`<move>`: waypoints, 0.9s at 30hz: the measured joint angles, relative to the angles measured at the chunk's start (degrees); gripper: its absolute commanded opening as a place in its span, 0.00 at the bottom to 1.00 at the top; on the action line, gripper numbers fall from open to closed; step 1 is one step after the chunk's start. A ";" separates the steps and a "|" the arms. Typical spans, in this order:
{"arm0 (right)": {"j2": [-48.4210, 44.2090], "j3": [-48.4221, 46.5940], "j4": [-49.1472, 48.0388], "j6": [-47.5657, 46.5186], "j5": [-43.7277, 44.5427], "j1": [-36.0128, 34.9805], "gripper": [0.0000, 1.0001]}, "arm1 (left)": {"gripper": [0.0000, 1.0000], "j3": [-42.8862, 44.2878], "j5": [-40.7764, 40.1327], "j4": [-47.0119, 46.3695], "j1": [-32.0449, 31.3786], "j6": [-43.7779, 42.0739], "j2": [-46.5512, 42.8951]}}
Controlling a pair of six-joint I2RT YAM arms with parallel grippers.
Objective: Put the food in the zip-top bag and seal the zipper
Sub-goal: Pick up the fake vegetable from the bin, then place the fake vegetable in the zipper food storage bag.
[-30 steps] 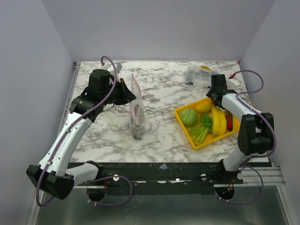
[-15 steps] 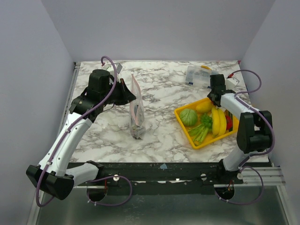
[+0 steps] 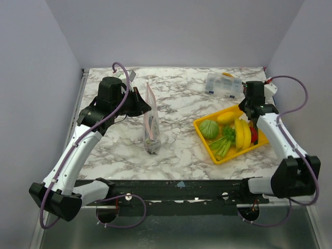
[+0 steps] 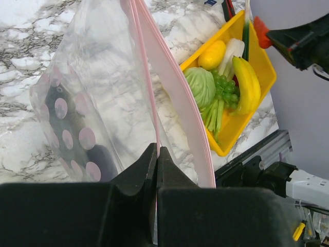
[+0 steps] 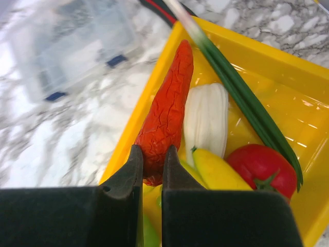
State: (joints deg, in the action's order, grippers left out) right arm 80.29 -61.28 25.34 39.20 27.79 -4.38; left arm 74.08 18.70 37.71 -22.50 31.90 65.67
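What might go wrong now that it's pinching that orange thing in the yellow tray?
The right gripper pinches only the end of the long orange-red vegetable, so it may swing or slip when lifted. The left gripper holds the zip-top bag by one edge; its mouth looks narrow, so the vegetable might catch on the zipper.
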 measured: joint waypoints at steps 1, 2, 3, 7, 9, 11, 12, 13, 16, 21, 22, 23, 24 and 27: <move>-2.97 0.11 0.74 -0.72 -1.36 0.00 0.00 | 0.00 0.00 0.02 -0.02 0.00 0.00 0.00; -5.95 0.09 1.31 -1.46 -2.93 0.00 0.00 | 0.00 0.00 0.04 -0.04 0.00 0.00 0.00; -8.57 -0.11 1.86 -2.12 -4.72 0.00 0.00 | 0.00 0.00 0.04 -0.04 0.00 0.00 0.00; -14.45 -4.20 4.90 -4.17 -15.89 -0.15 0.00 | 0.00 0.00 0.02 -0.11 0.00 0.00 0.02; -15.13 -6.84 5.20 -4.55 -23.93 -0.15 0.00 | 0.00 0.00 0.00 -0.11 0.00 0.00 0.02; -15.17 -8.76 5.05 -4.15 -33.11 -0.22 0.00 | 0.00 0.00 0.00 -0.11 0.00 0.00 0.02; -15.17 -9.20 4.68 -3.52 -37.53 -0.46 0.00 | 0.00 0.00 0.00 -0.11 0.00 0.00 0.02; -15.17 -9.51 4.26 -2.49 -41.88 -0.72 0.00 | 0.00 0.00 0.00 -0.11 0.00 -0.02 0.02; -14.82 -9.99 2.56 1.92 -52.11 -3.10 0.00 | 0.00 0.00 -0.02 -0.11 0.00 0.00 0.02; -10.69 -17.40 1.62 7.93 -57.59 -16.37 0.00 | 0.00 0.00 -0.02 -0.11 0.00 0.00 0.02; -10.21 -18.56 1.07 9.01 -57.99 -18.82 0.00 | 0.00 0.00 -0.02 -0.11 0.00 0.00 0.02; -9.97 -19.39 0.42 10.14 -58.38 -21.18 0.00 | 0.00 0.00 -0.04 -0.11 0.00 0.00 0.02; -9.88 -19.96 -0.39 11.39 -58.75 -23.04 0.00 | 0.00 0.00 -0.04 -0.11 0.00 0.02 0.02; -8.76 -22.38 -0.85 14.03 -57.92 -28.17 0.00 | 0.00 0.00 -0.07 -0.13 0.00 0.07 0.02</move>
State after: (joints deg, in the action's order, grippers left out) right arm 71.53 -83.66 24.49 53.23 -30.13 -32.56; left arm 74.08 18.63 37.58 -22.50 31.97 65.69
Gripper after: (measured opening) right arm 0.139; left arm 0.010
